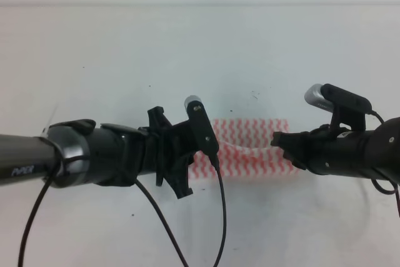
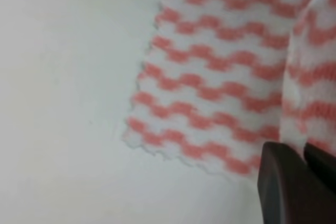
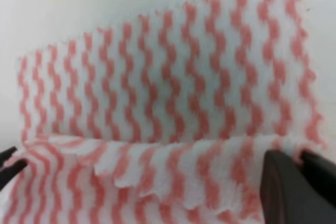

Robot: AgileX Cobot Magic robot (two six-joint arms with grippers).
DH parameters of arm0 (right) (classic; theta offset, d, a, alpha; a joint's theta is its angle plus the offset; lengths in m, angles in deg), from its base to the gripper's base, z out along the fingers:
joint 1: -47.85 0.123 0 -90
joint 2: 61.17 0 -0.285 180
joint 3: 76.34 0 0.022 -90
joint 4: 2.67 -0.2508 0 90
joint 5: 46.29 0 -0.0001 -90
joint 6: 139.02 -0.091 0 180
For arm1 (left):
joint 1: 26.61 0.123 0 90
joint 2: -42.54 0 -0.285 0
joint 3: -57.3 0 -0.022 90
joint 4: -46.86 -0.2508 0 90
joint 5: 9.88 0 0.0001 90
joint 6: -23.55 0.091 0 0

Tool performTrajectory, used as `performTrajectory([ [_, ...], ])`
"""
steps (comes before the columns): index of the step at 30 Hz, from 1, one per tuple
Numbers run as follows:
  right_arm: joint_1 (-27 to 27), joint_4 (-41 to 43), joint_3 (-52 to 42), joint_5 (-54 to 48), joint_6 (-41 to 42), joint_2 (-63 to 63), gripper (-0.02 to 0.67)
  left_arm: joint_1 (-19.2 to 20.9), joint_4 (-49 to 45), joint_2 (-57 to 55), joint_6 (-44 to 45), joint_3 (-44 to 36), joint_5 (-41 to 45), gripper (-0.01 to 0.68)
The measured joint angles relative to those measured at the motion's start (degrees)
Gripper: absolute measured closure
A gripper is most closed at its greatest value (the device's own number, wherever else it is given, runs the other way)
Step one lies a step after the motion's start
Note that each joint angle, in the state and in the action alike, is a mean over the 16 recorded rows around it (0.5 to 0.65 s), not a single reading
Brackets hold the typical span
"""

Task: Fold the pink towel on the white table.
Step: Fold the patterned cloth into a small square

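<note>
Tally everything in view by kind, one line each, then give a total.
Pink towel: 1
White table: 1
Pincers: 2, left pincer and right pincer, each pinching an edge of the towel
Total: 4

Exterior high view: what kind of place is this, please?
Probably a robot test bench or lab rather than a home: a plain white table, two black arms with wrist cameras and loose cables, and only the pink towel held between the left gripper and right gripper.
</note>
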Motion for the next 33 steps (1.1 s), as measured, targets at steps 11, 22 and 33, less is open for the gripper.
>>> performTrajectory([
  [11, -0.07, -0.18, 2.16, 0.09, 0.0, 0.61, 0.666, 0.06, 0.0, -0.55, 0.97, 2.69, -1.67, 0.676],
  [22, -1.72, -0.14, 4.61, -1.42, 0.04, 3.09, 0.666, 0.82, 0.28, -2.13, 1.74, 3.83, -2.55, 0.676],
  [33, -2.88, 0.11, 5.33, -2.04, 0.19, 4.21, 0.666, 1.52, -0.28, -3.53, 1.95, 4.52, -1.5, 0.676],
])
